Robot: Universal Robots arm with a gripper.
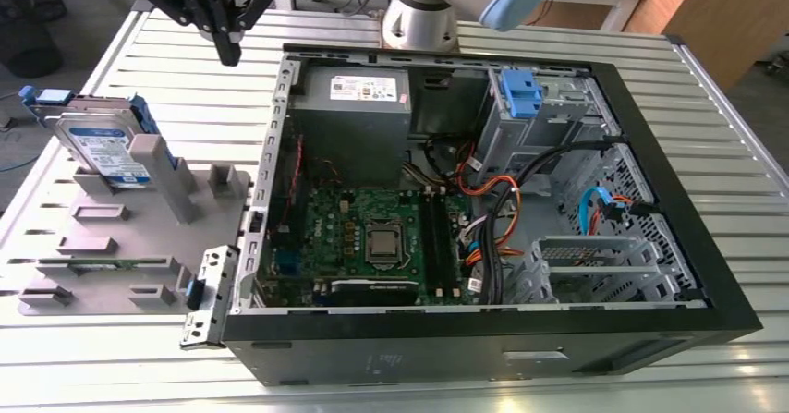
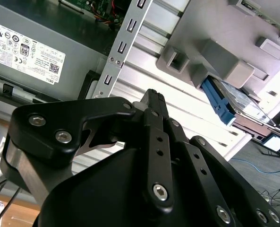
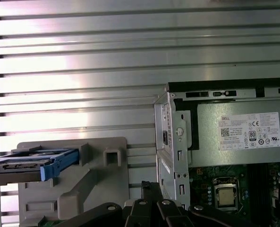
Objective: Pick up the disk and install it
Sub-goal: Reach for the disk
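A slatted metal desk [image 1: 124,358] carries an open black computer case [image 1: 431,362], with a grey power-supply box [image 1: 351,122] in its far corner. Beside the case, on the exterior view's left, lies a grey holder plate [image 1: 161,247]. The disk [image 1: 105,150] stands on edge in the far end of that holder, its blue-and-white label and blue side rails showing. The end effector [image 1: 231,57] hangs over the desk between the holder's far end and the case, apart from the disk, its fingers [image 2: 154,101] clenched together on nothing.
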